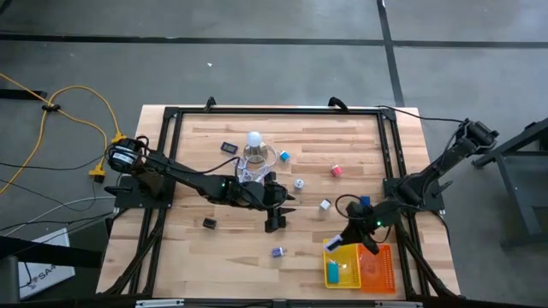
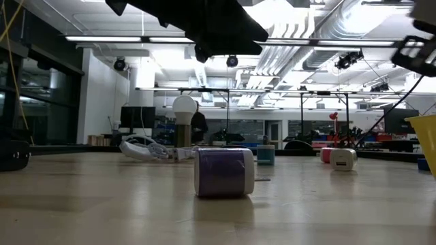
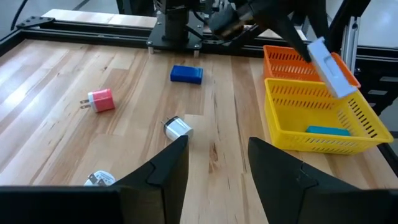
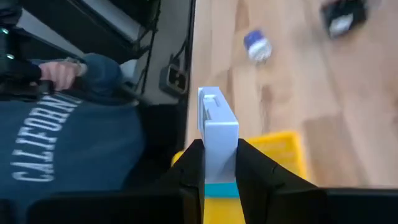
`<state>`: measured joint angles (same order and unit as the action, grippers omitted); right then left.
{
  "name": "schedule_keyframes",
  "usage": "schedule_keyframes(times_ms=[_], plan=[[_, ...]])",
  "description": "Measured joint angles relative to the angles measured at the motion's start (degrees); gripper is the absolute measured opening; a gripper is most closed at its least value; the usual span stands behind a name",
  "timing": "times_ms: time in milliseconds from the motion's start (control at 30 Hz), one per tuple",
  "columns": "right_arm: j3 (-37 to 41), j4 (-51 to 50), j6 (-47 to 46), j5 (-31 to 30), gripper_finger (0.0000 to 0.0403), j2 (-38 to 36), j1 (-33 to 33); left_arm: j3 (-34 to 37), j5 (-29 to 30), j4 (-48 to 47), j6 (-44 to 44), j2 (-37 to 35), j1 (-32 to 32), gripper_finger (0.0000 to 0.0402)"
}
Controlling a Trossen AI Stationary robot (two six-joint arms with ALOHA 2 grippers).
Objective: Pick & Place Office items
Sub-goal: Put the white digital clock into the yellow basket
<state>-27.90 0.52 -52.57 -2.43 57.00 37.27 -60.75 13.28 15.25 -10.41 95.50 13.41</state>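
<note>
With the right pincer (image 4: 219,163) clamped on a pale blue-white charger block (image 4: 216,121) right above the yellow mesh tray (image 3: 348,127), it should lower before releasing so the block drops beside the teal piece (image 3: 328,130), while the left pincer (image 3: 217,165) waits open; a person's sweatshirt (image 4: 43,143) reads "CALIFORNI".

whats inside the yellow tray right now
One flat teal-blue piece lies on the floor of the yellow tray. The right gripper holds a pale blue-white block above the tray, not yet in it. The mesh wall partly veils the rest of the floor.
</note>
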Motion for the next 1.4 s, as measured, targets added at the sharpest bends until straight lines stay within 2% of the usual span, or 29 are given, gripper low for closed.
schedule_keyframes(times_ms=[200, 433, 767, 867, 967, 1067, 1200, 1400], plan=[[-0.02, 0.92, -10.43, 6.01, 0.0052, 5.30, -0.07, 0.00, -0.02, 0.00, -0.11, 0.00, 0.00, 0.0159], [-0.02, 8.35, -16.53, 13.93, 0.0052, 13.21, -0.85, 0.00, -0.02, -0.02, -0.11, 0.00, 0.00, 0.0159], [-0.02, 5.11, -16.56, 12.91, 0.0052, 14.68, -0.95, 0.00, -0.02, -0.25, -0.09, 0.00, 0.00, 0.0159], [-2.69, -2.34, -14.95, 12.81, 0.0051, 14.69, -0.95, 0.00, -0.02, -0.25, -0.09, 0.00, 0.00, 0.0159], [-8.17, -14.31, -11.99, 11.48, 0.0051, 14.70, -0.93, 0.00, -0.02, -0.26, -0.07, 0.00, 0.00, 0.0159], [-13.33, -21.56, -9.00, 9.78, 0.0050, 14.70, -0.89, -0.02, -0.02, -0.24, -0.07, 0.00, 0.00, 0.0159], [-16.71, -23.61, -7.38, 8.74, 0.0049, 14.68, -0.89, -0.02, -0.02, -0.24, -0.07, 0.00, 0.00, 0.0159], [-17.00, -25.36, -7.71, 9.95, 0.0049, 14.68, -0.89, -0.02, -0.02, -0.46, -0.04, 0.00, 0.00, 0.0159]])
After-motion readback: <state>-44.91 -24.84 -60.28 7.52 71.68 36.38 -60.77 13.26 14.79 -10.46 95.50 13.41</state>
